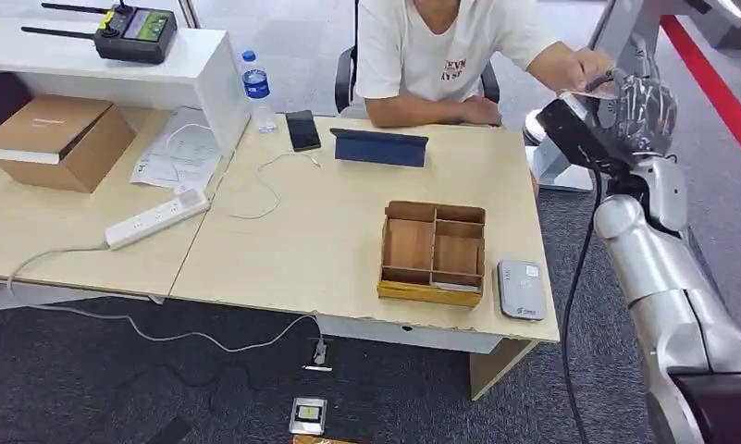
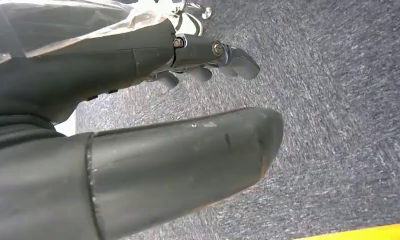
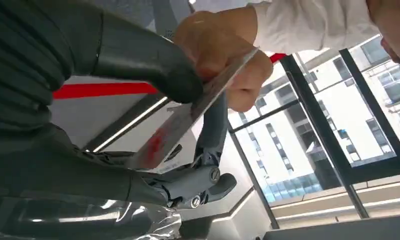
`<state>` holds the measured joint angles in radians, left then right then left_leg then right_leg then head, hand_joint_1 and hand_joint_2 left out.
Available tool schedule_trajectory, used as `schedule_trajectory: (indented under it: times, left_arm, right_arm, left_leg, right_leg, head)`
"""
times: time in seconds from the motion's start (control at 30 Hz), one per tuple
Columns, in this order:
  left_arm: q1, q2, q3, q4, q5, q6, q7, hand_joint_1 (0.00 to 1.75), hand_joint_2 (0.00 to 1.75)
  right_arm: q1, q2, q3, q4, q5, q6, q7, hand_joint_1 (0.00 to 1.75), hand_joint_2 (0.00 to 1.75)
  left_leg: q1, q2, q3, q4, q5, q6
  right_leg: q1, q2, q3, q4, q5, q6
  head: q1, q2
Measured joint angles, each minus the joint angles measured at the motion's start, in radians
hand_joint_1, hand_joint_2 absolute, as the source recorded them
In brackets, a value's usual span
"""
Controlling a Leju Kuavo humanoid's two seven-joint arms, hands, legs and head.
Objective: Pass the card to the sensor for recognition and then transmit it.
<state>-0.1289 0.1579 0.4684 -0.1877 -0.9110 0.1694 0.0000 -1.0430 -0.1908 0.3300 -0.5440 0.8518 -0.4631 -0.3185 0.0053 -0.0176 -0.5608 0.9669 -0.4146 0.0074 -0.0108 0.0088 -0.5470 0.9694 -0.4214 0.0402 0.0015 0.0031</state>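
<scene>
Desk's pretty cluttered tbh. There's a cardboard box (image 1: pixel 56 139) sitting on the far left, with some papers (image 1: pixel 177 150) next to it and a white power strip (image 1: pixel 156 218) lying diagonally, its cable trailing off the edge to the floor. A water bottle (image 1: pixel 256 90) stands by the corner of the white shelf (image 1: pixel 98 57), which has a black radio-looking device (image 1: pixel 135 32) with antennas on top. Closer to the middle there's a black phone (image 1: pixel 302 129) lying flat and a blue tablet case (image 1: pixel 379 147) right beside it. A wooden divided tray (image 1: pixel 433 252) sits near the front edge. Grey carpet (image 1: pixel 117 388) underneath it all.
</scene>
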Motion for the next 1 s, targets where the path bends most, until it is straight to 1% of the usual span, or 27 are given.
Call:
schedule_trajectory:
  times: [0.33, 0.87, 1.0]
  left_arm:
    - [0.000, 0.000, 0.000, 0.000, 0.001, 0.004, 0.005, 0.00, 0.00]
    - [0.000, 0.000, 0.000, 0.000, 0.001, 0.004, 0.007, 0.00, 0.00]
    - [0.001, 0.000, 0.000, 0.000, 0.006, 0.004, 0.011, 0.00, 0.00]
  right_arm:
    - [0.000, 0.010, 0.005, 0.013, -0.014, 0.003, -0.016, 1.75, 1.75]
    - [0.000, 0.021, 0.009, 0.013, -0.018, 0.006, -0.016, 1.75, 1.75]
    - [0.002, 0.022, 0.010, 0.009, -0.032, 0.023, -0.024, 1.75, 1.75]
  left_leg:
    - [0.000, 0.000, 0.000, 0.000, 0.000, 0.000]
    - [0.000, 0.000, 0.000, 0.000, 0.000, 0.000]
    - [0.000, 0.000, 0.000, 0.000, 0.000, 0.000]
  right_leg:
    - [0.000, 0.000, 0.000, 0.000, 0.000, 0.000]
    - [0.000, 0.000, 0.000, 0.000, 0.000, 0.000]
    - [0.000, 0.000, 0.000, 0.000, 0.000, 0.000]
  head:
    - [0.000, 0.000]
    - [0.000, 0.000]
    - [0.000, 0.000]
